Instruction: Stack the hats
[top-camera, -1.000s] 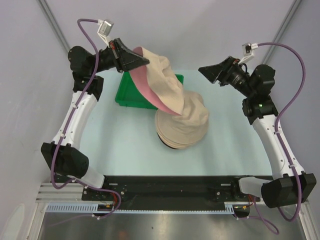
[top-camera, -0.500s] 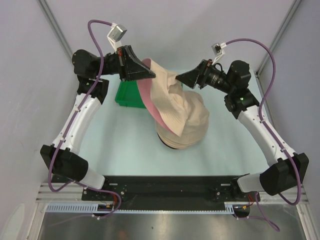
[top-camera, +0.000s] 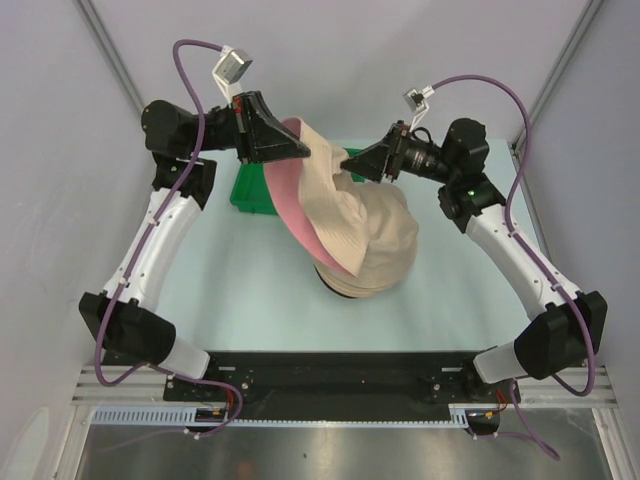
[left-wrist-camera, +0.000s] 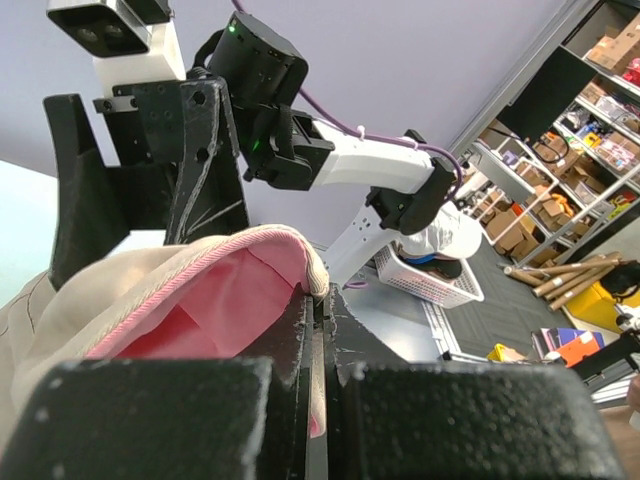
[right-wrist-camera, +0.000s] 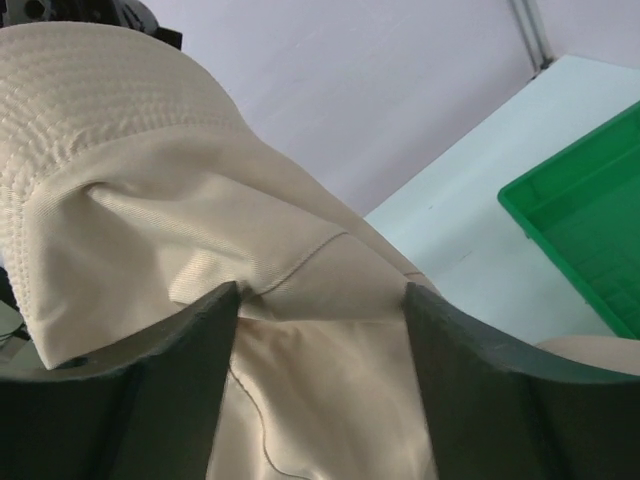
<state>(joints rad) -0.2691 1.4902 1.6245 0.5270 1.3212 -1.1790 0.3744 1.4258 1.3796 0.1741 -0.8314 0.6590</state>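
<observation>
Hat (top-camera: 338, 195) pinched in left gripper (top-camera: 303, 150), seemingly touching stack (top-camera: 380, 280)

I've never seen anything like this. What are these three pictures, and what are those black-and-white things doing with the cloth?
Those are two robot arms bolted to a table. One picture looks down from above; the other two come from a camera on each wrist. The left gripper pinches the brim of a beige hat with a pink lining, which drapes down to a stack of hats. The right gripper is open, its fingers either side of the hat's cloth. A green tray lies behind.
</observation>
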